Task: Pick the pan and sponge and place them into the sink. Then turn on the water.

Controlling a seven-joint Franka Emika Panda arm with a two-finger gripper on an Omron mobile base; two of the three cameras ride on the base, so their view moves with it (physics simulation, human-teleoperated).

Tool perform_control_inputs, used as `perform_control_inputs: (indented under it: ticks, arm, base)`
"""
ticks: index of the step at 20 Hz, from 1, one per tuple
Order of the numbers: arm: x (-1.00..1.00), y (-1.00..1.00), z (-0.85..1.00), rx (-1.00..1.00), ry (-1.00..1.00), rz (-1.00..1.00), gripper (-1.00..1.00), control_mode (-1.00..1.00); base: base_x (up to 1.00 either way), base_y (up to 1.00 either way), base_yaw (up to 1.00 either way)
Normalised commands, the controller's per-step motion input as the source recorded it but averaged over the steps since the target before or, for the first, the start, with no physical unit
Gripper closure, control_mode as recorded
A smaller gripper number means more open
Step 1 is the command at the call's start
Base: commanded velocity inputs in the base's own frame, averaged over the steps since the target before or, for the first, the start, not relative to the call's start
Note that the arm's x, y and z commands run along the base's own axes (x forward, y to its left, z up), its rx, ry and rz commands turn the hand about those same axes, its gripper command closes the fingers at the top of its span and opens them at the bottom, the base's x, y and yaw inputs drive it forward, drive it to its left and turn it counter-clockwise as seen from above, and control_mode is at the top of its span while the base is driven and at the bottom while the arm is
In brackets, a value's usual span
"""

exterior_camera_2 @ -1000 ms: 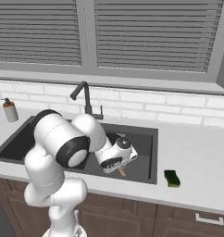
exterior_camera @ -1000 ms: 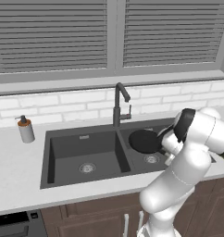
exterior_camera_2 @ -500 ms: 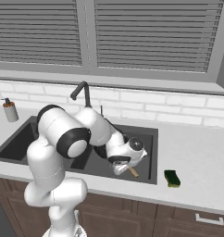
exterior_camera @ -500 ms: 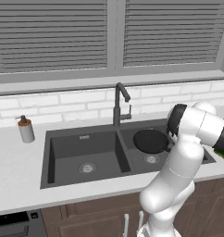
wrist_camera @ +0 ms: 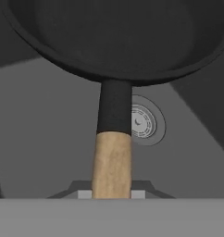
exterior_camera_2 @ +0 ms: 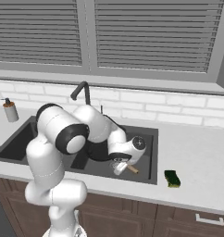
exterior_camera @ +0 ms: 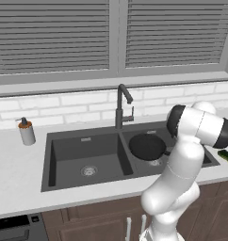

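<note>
The black pan (exterior_camera: 147, 146) hangs low in the right basin of the dark grey sink (exterior_camera: 83, 136), just above its round drain (wrist_camera: 144, 122). My gripper (exterior_camera_2: 121, 166) is shut on the pan's wooden handle (wrist_camera: 113, 157), at the basin's near edge. In the hand view the pan (wrist_camera: 118, 37) spreads across the top, and the handle runs down between my fingertips. The green sponge (exterior_camera_2: 172, 178) lies on the counter to the right of the sink, apart from the gripper. It shows again as the sponge (exterior_camera: 226, 156) beside my arm. The faucet (exterior_camera: 120, 103) gives no stream.
A soap dispenser (exterior_camera: 26, 132) stands on the counter left of the sink. The left basin holds nothing but its drain (exterior_camera: 89, 170). The faucet (exterior_camera_2: 81, 90) rises behind the divider between the basins. Brick wall and window blinds close off the back.
The arm has swung its elbow round, and the hand has moved slightly right and down with the pan, which now sits lower in the right basin. The sponge has not moved.
</note>
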Motion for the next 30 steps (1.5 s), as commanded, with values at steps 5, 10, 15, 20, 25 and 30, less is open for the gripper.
perform_control_inputs:
  ticks: [5,10,15,20,25,30]
  arm:
    - [0.00,0.05,-0.22,-0.09,0.00,0.02,1.00,-1.00]
    - [0.00,0.00,-0.28,-0.06,0.00,0.00,1.00,-1.00]
    - [0.03,0.03,-0.10,-0.02,0.00,0.00,1.00,-1.00]
    - [0.19,0.11,-0.16,-0.02,0.00,0.00,1.00,-1.00]
    - [0.29,0.18,-0.20,-0.03,0.00,0.00,1.00,-1.00]
    - [0.13,0.03,-0.25,-0.02,0.00,0.00,1.00,-1.00]
  base:
    - [0.00,0.00,0.00]
    - [0.00,0.00,0.00]
    - [0.00,0.00,0.00]
    - [0.00,0.00,0.00]
    - [0.00,0.00,0.00]
    - [0.00,0.00,0.00]
